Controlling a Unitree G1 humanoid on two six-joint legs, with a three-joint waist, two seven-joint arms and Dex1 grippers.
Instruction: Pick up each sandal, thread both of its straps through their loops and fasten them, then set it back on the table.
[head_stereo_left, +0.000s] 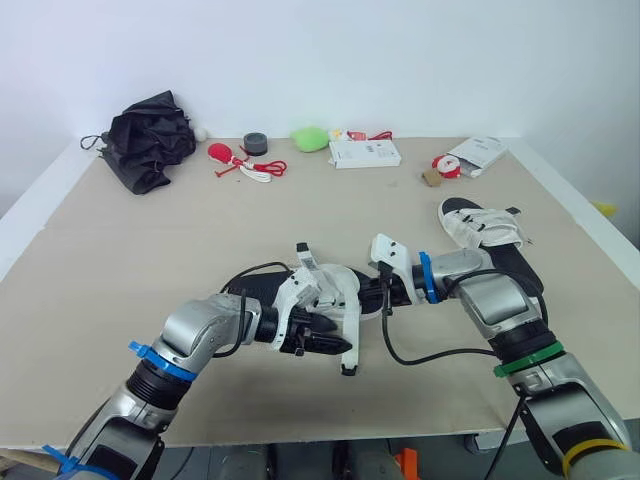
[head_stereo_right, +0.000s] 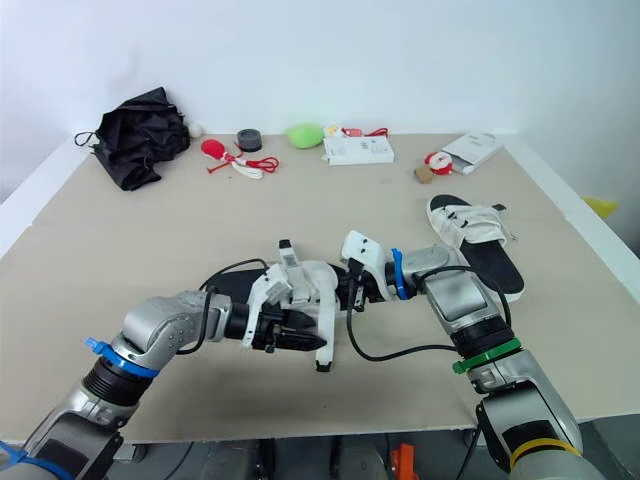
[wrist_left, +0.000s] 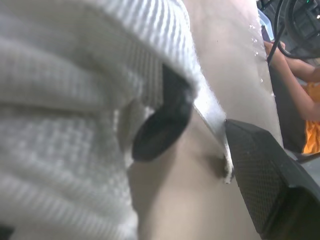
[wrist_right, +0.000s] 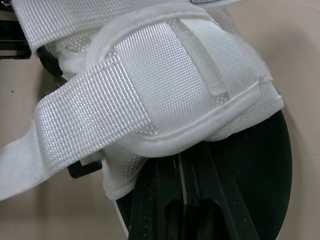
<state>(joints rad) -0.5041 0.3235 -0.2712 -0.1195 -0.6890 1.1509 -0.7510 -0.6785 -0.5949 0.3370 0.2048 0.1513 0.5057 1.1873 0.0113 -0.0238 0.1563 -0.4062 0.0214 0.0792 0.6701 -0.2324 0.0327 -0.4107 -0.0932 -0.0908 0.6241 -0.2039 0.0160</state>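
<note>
White-strapped sandal (head_stereo_left: 335, 287), near front edge of table (head_stereo_left: 260, 405): right hand (head_stereo_left: 373, 295) seemingly clamps it, left hand (head_stereo_left: 325, 345) unclear.

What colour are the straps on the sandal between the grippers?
White woven webbing straps over a black sole; clearest in the right wrist view.

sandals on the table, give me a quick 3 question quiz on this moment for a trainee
1. Where on the table does the far sandal lie? A: on the robot's right side. B: at the far left corner. C: at the near left edge.
2. True or false: the black umbrella lies right beside the near sandal.
3. Fill in: both sandals have black soles and ____ straps.

Key: 1 A. 2 false, the umbrella lies at the far left corner, well apart from it. 3 white.
</note>
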